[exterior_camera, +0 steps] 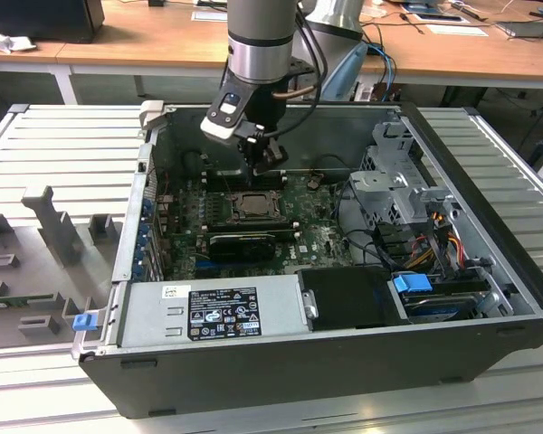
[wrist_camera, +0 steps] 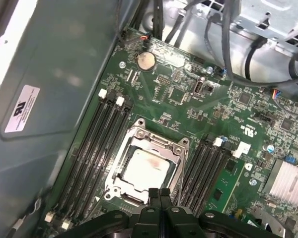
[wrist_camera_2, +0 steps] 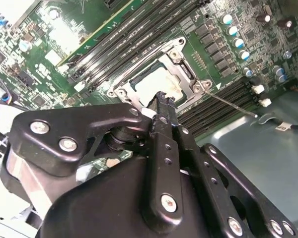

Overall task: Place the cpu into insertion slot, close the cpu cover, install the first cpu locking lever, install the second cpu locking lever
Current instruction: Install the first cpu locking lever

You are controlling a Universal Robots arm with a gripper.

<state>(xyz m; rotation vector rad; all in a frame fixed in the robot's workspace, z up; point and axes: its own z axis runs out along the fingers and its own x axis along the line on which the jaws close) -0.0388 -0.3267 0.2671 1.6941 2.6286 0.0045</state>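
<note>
Now: cpu, a flat pale-grey square with a matte metal top, lies face up on the green board, its edges parallel to the long black memory slots on either side. Silvery stamped cover lies flat, framing it. Thin wire lever angles out across the slots. Black hand has its fingers pinched together, tips by the cover's edge; contact unclear.

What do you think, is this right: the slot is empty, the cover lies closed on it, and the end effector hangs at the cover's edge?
Not quite: the slot is not empty. The first wrist view shows the cpu in it, its pale top framed by the cover. The cover does lie closed, with the end effector at its edge.
</note>
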